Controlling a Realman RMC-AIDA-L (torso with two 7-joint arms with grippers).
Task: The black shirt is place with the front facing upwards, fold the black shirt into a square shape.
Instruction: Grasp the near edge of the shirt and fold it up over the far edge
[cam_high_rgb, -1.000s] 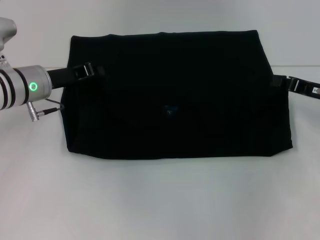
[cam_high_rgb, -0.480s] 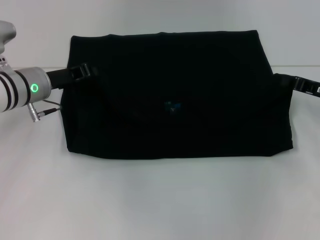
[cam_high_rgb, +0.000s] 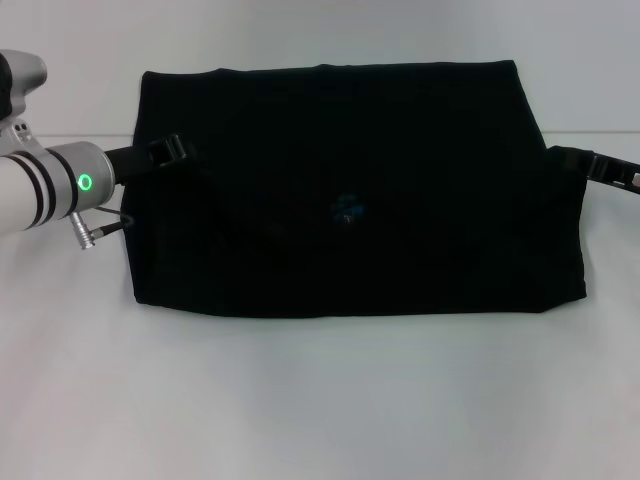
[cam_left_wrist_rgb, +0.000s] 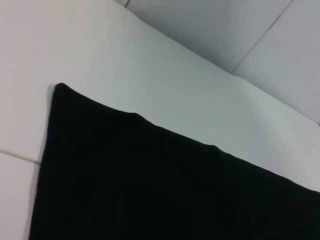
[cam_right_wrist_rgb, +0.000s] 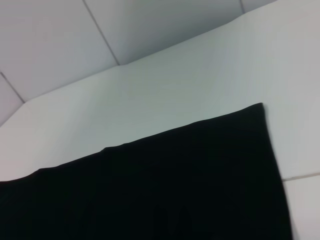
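The black shirt lies on the white table as a wide folded rectangle, with a small blue neck label showing near its middle. My left gripper is at the shirt's left edge, black against the black cloth, and a raised crease runs from it toward the middle. At the right edge, about the same height, is my right gripper. The wrist views show only the shirt's far corners, the black shirt in one and the black shirt in the other, on the table.
The white table spreads wide in front of the shirt. A seam line in the tabletop crosses behind the shirt. A grey panelled wall stands beyond the table's far edge.
My left arm has shifted slightly inward and toward the front, and a diagonal crease has risen in the cloth by its gripper. The right gripper has moved a little outward and down.
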